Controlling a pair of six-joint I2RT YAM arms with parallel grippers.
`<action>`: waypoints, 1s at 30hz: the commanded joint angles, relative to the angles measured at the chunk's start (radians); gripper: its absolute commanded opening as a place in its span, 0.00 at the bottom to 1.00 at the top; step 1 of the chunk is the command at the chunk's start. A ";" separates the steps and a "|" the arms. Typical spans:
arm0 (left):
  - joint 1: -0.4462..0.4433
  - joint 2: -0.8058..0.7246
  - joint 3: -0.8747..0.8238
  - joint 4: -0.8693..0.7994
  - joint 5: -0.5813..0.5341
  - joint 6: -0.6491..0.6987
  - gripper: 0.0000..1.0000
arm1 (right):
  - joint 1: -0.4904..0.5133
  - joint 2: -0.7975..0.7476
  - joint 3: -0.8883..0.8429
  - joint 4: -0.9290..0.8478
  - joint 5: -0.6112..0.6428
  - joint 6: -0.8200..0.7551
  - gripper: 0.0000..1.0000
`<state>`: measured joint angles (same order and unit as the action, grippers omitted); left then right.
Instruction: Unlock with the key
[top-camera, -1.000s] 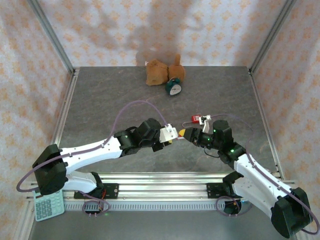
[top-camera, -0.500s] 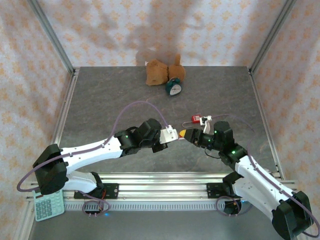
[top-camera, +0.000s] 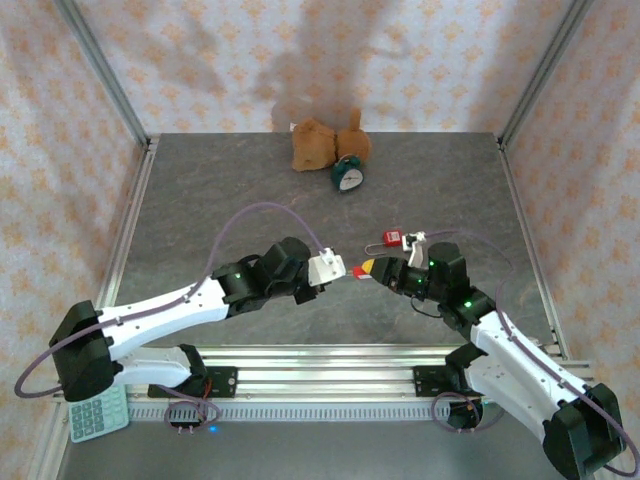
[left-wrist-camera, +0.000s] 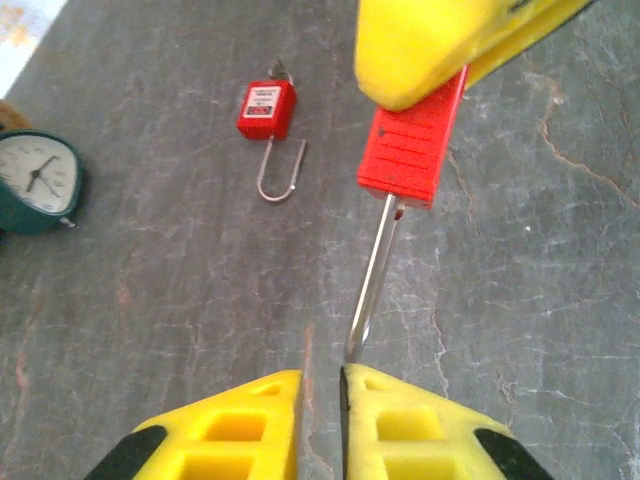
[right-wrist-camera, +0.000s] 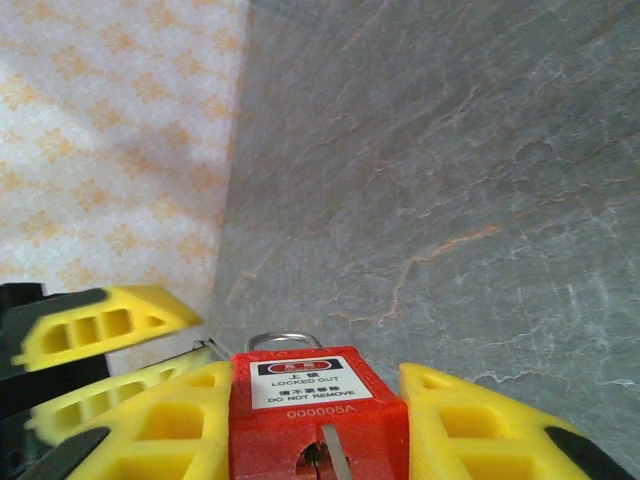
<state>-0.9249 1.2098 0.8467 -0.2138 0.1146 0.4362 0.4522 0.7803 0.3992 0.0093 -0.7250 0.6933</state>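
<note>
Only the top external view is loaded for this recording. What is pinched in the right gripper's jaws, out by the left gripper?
Observer: In the right wrist view the right gripper is shut on a red padlock labelled LOCKED OUT, DO NOT REMOVE.
Operator: Anything in the left jaws?
Observer: No. In the left wrist view the left gripper has its jaws a narrow slit apart, with nothing between them. The held padlock's shackle, seen edge-on, ends just short of them.
Operator: And the red thing lying just beyond the right gripper?
Observer: A second padlock, flat on its back, label up, touching neither gripper.
</note>
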 joint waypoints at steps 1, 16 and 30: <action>0.012 -0.035 -0.017 -0.012 -0.047 -0.016 0.38 | -0.003 0.002 0.012 0.018 0.009 -0.016 0.23; -0.097 0.164 0.142 0.036 -0.039 0.016 0.78 | 0.047 0.062 0.014 0.096 -0.028 0.004 0.23; -0.097 0.230 0.162 0.024 0.011 0.020 0.46 | 0.065 0.062 0.015 0.107 -0.019 0.000 0.23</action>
<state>-1.0210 1.4372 0.9855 -0.1944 0.1150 0.4541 0.5102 0.8516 0.3992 0.0532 -0.7403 0.7017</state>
